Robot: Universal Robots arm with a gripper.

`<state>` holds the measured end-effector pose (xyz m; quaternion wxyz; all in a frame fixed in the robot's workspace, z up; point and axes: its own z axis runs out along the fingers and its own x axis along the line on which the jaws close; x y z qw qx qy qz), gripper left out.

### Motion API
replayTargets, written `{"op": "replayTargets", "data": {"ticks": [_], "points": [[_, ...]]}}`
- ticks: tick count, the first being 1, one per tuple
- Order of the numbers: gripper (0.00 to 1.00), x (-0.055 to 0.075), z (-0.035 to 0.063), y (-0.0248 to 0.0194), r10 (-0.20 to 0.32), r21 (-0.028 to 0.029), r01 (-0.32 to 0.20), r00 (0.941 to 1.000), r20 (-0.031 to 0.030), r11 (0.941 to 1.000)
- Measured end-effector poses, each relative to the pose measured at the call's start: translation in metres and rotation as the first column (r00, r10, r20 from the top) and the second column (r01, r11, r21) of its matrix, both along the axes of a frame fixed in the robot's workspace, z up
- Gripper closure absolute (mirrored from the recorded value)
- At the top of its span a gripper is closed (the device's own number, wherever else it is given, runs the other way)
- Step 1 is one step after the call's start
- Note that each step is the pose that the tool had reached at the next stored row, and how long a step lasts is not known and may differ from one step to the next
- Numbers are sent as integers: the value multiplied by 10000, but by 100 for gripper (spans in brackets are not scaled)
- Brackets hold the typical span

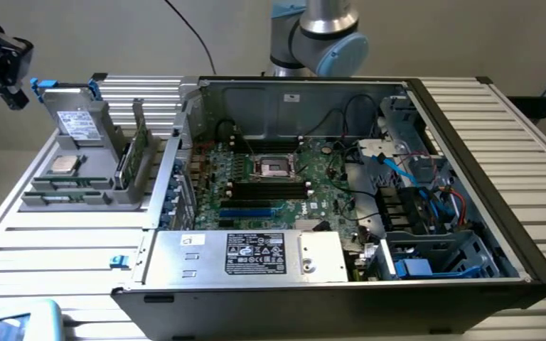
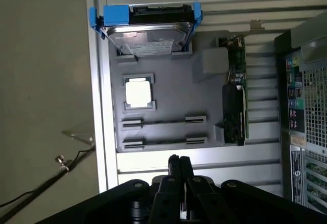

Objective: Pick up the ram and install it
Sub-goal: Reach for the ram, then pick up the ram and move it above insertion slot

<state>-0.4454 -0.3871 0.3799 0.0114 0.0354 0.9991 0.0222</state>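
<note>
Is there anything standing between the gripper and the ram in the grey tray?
Nothing visible does. The shut gripper hangs above the edge of the tray. The ram appears to stand on edge in its slot there, with only open air between them.

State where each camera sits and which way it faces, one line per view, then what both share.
Exterior view: high beside the open computer case, looking down into it; arm behind, gripper at the exterior view's left.
Wrist view: above the grey parts tray, looking down; shut gripper shows.
Shared: tray, hard drive, processor chip.
</note>
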Motion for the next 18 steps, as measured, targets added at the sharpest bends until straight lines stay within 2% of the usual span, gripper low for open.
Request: {"op": "replayTargets", "data": {"ticks": [4, 18], "points": [[89, -61, -4, 24, 1, -1, -1, 10000, -2, 10000], [89, -70, -5, 24, 0, 0, 0, 10000, 0, 10000]]}}
